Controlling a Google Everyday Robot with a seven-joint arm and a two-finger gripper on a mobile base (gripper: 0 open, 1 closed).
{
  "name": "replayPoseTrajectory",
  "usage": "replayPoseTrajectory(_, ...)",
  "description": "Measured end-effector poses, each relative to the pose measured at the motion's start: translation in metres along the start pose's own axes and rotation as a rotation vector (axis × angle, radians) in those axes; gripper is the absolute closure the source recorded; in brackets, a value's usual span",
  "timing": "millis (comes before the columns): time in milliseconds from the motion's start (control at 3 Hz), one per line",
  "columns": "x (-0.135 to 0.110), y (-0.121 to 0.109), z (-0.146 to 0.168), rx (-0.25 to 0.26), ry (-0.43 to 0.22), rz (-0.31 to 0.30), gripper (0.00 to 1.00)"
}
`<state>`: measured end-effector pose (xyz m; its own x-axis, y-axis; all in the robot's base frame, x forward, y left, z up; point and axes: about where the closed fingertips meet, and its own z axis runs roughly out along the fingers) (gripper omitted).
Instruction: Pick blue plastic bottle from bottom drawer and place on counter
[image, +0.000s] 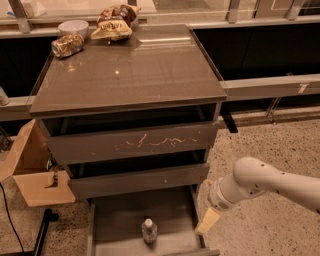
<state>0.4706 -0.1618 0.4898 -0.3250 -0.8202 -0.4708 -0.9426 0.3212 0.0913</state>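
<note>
The blue plastic bottle (149, 230), small and clear with a white cap, stands upright on the flat floor of the pulled-out bottom drawer (120, 215). My gripper (207, 221) hangs at the end of the white arm, just outside the drawer's right wall and to the right of the bottle, apart from it. Only one pale yellowish finger shows clearly. The glossy grey-brown counter (130, 70) tops the cabinet above.
A crushed can (67, 45), a white bowl (73, 27) and a chip bag (113, 22) sit at the counter's back left. The top drawer front has white scratches (150, 142). A cardboard box (35, 170) stands left of the cabinet. Speckled floor lies to the right.
</note>
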Motion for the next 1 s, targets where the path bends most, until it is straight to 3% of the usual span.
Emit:
replayPoseTrajectory(667,0.024,-0.017,0.085,-0.056,-0.001,0.066,0.0)
replayPoseTrajectory(1000,0.023,-0.021,0.12,-0.117,-0.186,0.087,0.0)
